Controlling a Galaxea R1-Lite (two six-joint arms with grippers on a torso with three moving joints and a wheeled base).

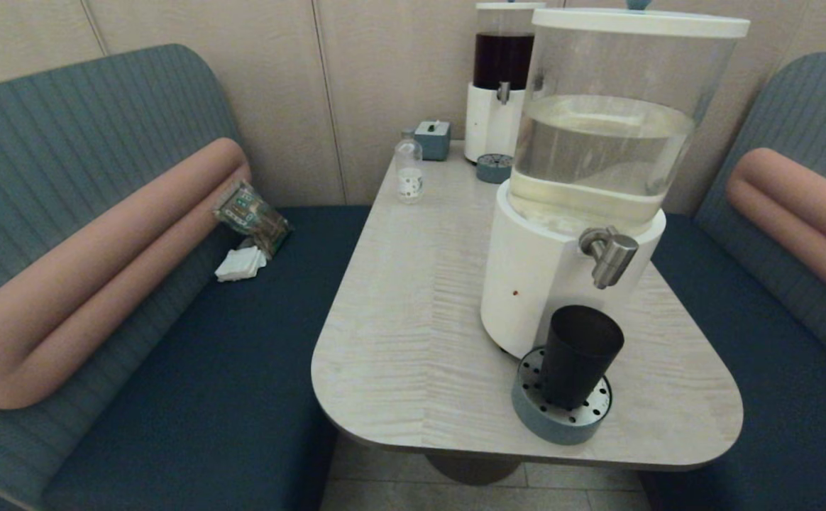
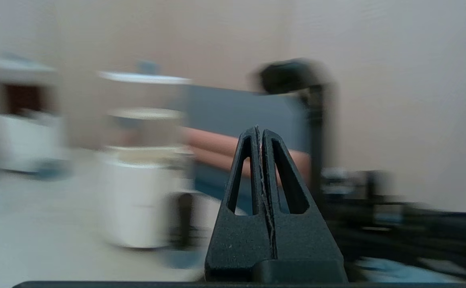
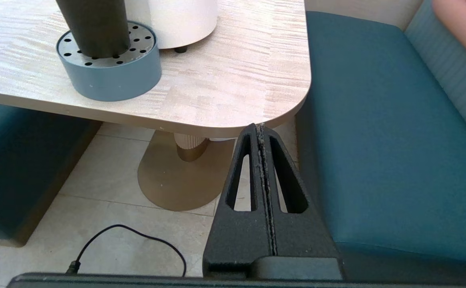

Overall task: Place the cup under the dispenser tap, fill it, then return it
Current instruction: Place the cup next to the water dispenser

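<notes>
A: Entry from the head view: the cup [image 1: 578, 355] stands upright on the round perforated drip tray [image 1: 531, 411], directly below the dispenser tap [image 1: 608, 255], near the counter [image 1: 413, 312] edge. Neither arm shows there.

B: Right wrist view adds what that one lacks: the right tool [image 3: 262, 130], fingers pressed together, holding nothing, hangs off the counter's corner over the floor, beside the blue bench seat [image 3: 381, 152]. The cup [image 3: 93, 26] is well apart from it.

A: Left tool [image 2: 258, 131]?

B: Also pressed together, empty (its surroundings are smeared; a white dispenser shape is all I make out). A small clear bottle [image 1: 409, 170] sits farther back on the counter.
</notes>
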